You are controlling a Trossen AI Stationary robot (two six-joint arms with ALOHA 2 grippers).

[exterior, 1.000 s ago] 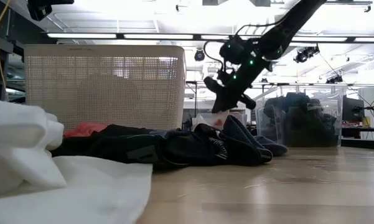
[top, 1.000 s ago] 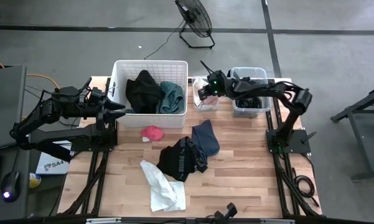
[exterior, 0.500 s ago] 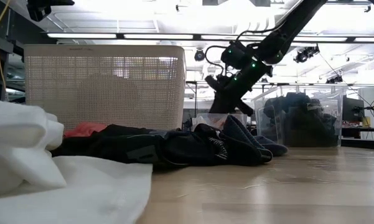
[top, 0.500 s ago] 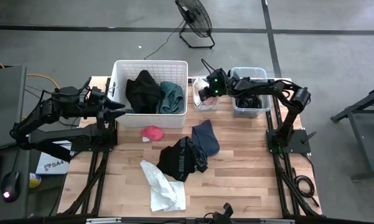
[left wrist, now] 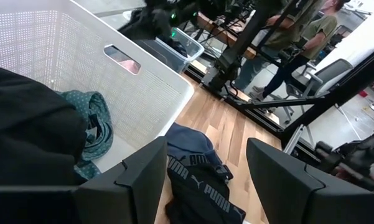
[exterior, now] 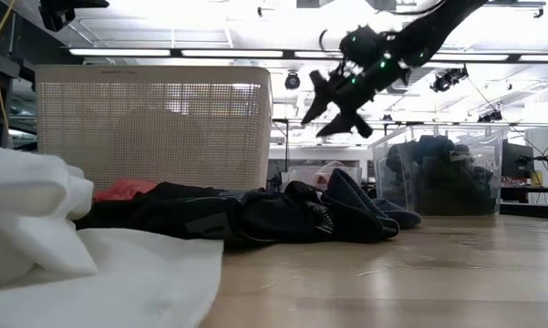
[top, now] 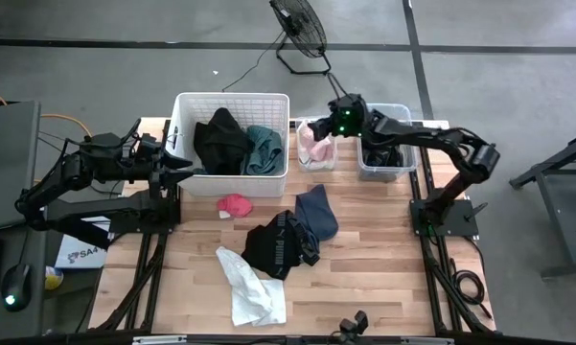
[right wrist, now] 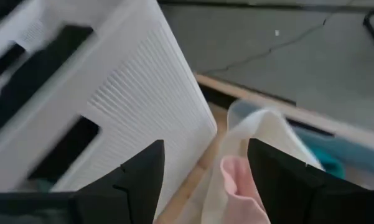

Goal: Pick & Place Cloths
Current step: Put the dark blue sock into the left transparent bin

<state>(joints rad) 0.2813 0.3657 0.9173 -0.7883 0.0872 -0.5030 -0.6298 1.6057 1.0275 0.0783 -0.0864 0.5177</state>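
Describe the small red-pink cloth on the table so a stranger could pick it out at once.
Start at the white slatted basket at the back of the wooden table. Just in front of it, on bare wood, lies the red-pink cloth. It is the smallest loose piece and the only red one; the neighbouring black garment and blue cloth are darker and larger.

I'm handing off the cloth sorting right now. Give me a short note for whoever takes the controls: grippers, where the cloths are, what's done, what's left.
Right gripper: open, empty, raised above the small clear tub, which holds a pink and white cloth.
Left gripper: open, empty, waiting at the near left corner of the white basket.
Done: black cloth and teal cloth in the basket; dark cloths in the second clear tub.
Left on the table: red-pink cloth, blue-grey cloth, black Puma garment, white cloth.
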